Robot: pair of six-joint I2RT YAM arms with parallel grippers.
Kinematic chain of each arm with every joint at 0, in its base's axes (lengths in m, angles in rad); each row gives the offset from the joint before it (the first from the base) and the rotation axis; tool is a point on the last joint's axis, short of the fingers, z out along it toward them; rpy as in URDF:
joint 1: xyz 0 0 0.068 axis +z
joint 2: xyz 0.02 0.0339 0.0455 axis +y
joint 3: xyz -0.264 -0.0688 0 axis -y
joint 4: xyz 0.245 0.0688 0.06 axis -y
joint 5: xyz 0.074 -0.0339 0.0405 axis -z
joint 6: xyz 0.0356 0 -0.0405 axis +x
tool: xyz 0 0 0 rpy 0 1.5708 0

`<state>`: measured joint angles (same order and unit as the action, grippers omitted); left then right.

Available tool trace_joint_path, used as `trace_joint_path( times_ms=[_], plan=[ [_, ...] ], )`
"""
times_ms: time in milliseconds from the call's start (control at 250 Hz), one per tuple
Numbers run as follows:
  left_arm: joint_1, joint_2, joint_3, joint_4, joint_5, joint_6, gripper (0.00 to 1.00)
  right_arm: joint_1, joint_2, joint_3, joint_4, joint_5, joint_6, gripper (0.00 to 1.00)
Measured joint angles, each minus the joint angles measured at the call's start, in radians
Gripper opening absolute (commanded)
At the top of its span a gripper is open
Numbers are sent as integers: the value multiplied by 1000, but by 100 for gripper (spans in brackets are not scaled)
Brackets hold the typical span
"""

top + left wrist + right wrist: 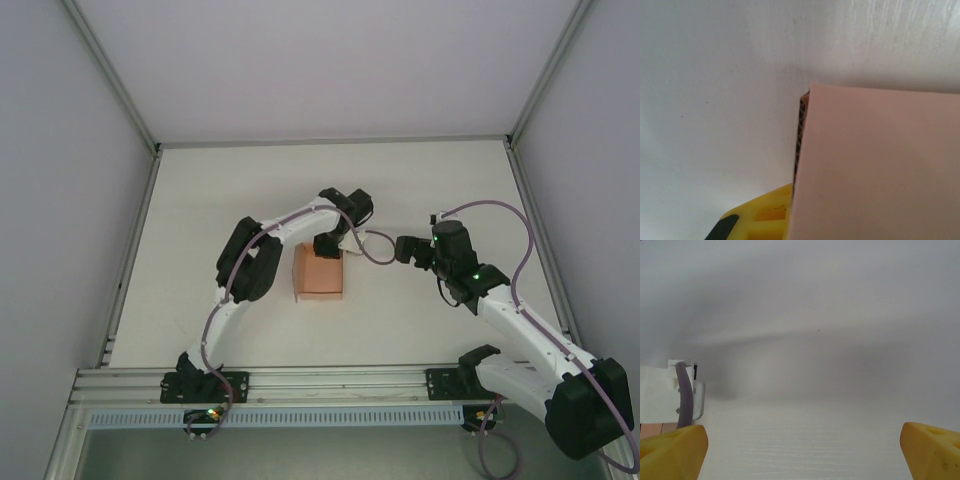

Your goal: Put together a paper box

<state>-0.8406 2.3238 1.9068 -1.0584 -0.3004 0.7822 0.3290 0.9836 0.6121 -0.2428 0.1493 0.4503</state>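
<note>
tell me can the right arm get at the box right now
Probably yes. The right claw, open, hangs just right of the box. A cable loop lies between them and the left claw is at the box's far edge, so the near right side looks freest.

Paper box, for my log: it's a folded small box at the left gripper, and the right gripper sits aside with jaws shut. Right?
No: the right gripper has its jaws open, wide apart in the right wrist view. The paper box is folded, at the left gripper.
</note>
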Motion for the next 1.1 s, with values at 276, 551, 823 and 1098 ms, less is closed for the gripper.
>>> trace_joint_path(
  times_ms=[276, 551, 823, 1098],
  plan=[
    [-2, -44, -56, 73, 18, 22, 54, -5, 0, -1, 15, -29, -2, 100],
    [-1, -166, -132, 94, 69, 45, 77, -6, 0, -4, 61, -107, -31, 100],
    [20, -337, -194, 170, 177, 12, 100, -16, 25, -2, 69, -143, -95, 100],
    [224, -575, -266, 434, 289, -342, 100, -39, 131, 116, 83, -269, -238, 100]
  ],
)
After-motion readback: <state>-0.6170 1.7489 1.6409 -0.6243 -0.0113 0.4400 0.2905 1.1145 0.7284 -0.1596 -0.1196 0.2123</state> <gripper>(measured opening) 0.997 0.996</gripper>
